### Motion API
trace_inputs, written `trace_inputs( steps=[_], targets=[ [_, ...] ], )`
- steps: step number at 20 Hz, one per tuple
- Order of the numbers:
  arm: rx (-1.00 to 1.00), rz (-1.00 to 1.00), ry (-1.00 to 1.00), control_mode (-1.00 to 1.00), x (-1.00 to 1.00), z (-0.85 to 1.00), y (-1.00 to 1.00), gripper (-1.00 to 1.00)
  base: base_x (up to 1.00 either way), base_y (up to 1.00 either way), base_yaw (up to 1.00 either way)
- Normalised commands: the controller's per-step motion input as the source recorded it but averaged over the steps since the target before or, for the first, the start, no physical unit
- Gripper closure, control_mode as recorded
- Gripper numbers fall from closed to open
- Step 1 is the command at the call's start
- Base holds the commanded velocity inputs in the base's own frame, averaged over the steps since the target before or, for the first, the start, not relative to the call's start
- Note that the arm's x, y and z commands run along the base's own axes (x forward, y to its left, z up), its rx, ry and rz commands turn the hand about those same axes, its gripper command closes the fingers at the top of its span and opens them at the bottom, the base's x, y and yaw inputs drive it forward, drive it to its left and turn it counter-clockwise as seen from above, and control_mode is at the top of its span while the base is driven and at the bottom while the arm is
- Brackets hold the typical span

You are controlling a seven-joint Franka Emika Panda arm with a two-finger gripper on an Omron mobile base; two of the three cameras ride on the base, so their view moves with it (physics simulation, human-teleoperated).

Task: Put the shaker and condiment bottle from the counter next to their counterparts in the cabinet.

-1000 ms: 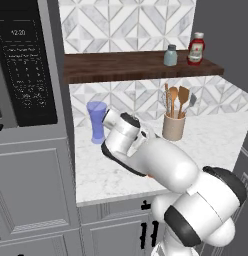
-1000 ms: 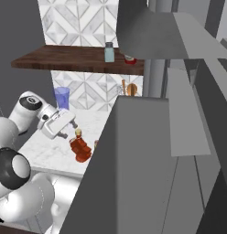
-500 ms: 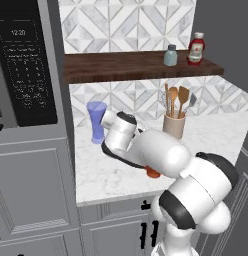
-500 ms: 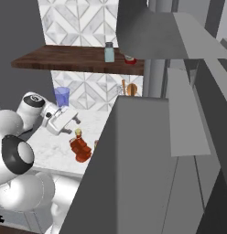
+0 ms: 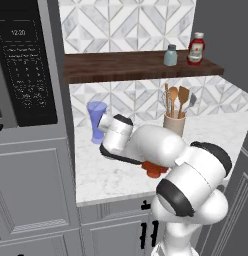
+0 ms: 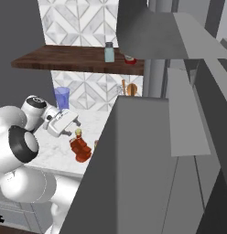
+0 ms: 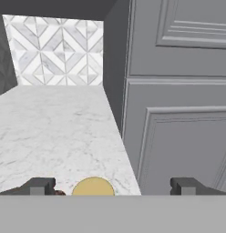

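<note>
The condiment bottle [image 6: 80,147] stands upright on the marble counter [image 6: 51,153], red-orange with a tan-yellow cap [image 7: 93,187]. My gripper [image 6: 72,125] hovers just beside and above the cap and is open. In the hand view the cap sits low between the two fingertips [image 7: 42,186], nearer the left one, with no contact showing. In the left base view my arm covers all but the bottle's base [image 5: 154,170]. On the dark wooden cabinet shelf [image 5: 121,67] stand the pale blue-grey shaker [image 5: 170,55] and the taller red bottle [image 5: 196,48]. The olive-yellow shaker is hidden.
A blue glass [image 5: 96,120] stands at the back left of the counter. A holder of wooden utensils [image 5: 174,121] stands at the back right. A black microwave [image 5: 26,65] sits in the tall grey unit on the left. Grey cabinet panels [image 7: 178,113] close off one side.
The arm has folded further to the left and the hand has shifted slightly over the bottle's cap. The bottle and the shelf items have not moved.
</note>
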Motion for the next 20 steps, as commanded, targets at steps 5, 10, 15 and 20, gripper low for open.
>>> trace_inputs(
  steps=[5, 10, 15, 20],
  targets=[
    [0.0, 0.0, 0.0, -1.0, 0.03, -0.15, 0.0, -1.0, 0.0, 0.0, 0.0],
    [0.0, 0.0, 0.0, -1.0, 0.14, 0.0, 0.0, -1.0, 0.0, 0.0, 0.0],
    [0.0, 0.0, 0.0, -1.0, 0.01, -0.03, -0.01, -1.0, 0.0, 0.0, 0.0],
    [0.0, 0.0, 0.0, -1.0, 0.0, -0.08, -0.09, -1.0, 0.0, 0.0, 0.0]
  ],
)
